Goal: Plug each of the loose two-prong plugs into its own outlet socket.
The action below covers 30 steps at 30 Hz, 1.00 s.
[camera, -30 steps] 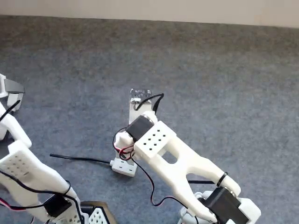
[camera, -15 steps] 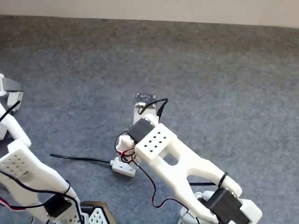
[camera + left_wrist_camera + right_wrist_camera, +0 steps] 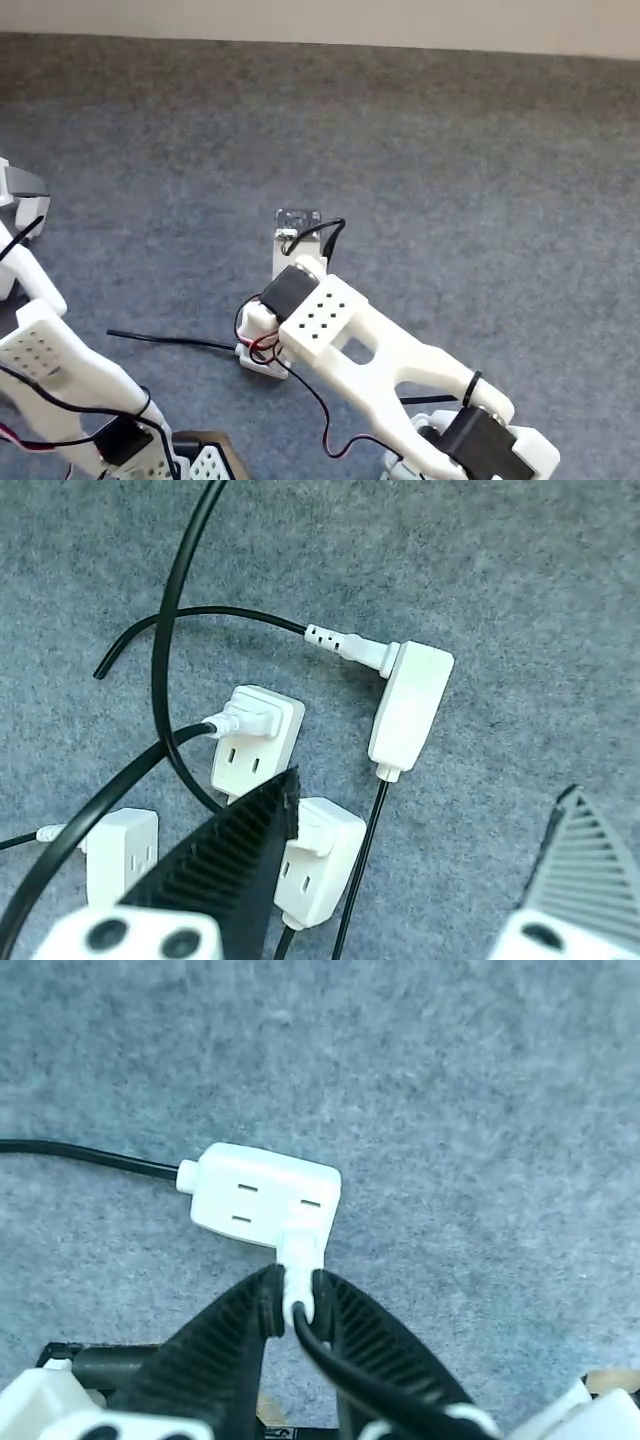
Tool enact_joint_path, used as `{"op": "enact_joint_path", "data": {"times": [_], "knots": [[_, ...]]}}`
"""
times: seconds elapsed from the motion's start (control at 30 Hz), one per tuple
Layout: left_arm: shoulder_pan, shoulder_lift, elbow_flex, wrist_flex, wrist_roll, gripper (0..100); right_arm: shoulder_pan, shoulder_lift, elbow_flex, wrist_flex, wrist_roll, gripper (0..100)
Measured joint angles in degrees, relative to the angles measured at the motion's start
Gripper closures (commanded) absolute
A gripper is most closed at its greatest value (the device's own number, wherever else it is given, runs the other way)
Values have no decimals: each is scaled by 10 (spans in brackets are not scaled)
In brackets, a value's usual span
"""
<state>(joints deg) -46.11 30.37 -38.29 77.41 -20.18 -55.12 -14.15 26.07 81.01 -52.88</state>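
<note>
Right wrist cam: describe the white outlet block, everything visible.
The white outlet block looks like smooth plastic with rounded corners, lying flat on the grey carpet, slotted face up. Three slots show: a pair and one apart. A black cable leaves one end. A white plug, pinched in the right hand, touches its edge; seating can't be judged.
</note>
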Motion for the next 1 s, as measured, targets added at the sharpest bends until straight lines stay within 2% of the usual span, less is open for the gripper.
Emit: {"op": "enact_joint_path", "data": {"times": [0.2,0.47,0.6,0.73,1.0], "knots": [[0,0,0,0,0,623,33,0,1,-7,-10,994],[0,0,0,0,0,623,36,0,1,-10,-10,994],[0,0,0,0,0,623,36,-1,19,-42,-10,994],[0,0,0,0,0,623,3,10,55,-73,-10,994],[-6,0,0,0,0,623,-1,36,56,-76,-4,994]]}}
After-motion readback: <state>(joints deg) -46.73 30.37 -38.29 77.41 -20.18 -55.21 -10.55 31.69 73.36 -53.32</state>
